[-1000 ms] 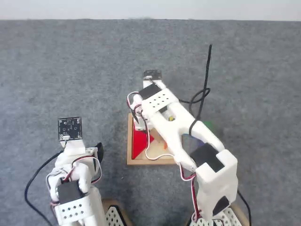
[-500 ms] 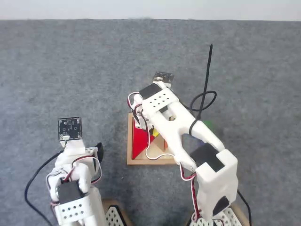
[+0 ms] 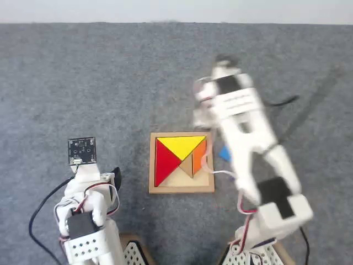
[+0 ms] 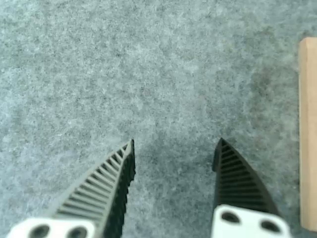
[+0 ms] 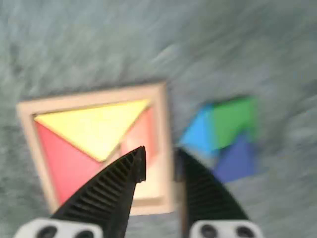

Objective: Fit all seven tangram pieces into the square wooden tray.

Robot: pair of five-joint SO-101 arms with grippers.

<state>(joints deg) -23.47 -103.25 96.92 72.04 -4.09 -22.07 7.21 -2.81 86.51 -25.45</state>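
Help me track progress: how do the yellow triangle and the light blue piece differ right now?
The yellow triangle lies inside the wooden tray; the light blue piece lies on the carpet outside it, beside a green piece. The yellow triangle looks clearly bigger than the light blue piece. Both lie flat.

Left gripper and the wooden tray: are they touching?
Apart. The left wrist view shows bare carpet between the left gripper and the tray.

The white left arm (image 3: pixel 88 221) sits folded low by its base, its black ribbed left gripper (image 4: pixel 176 148) spread wide, holding nothing. The white right arm (image 3: pixel 242 127) stretches far forward, its right gripper (image 5: pixel 161 153) parted narrowly, empty.
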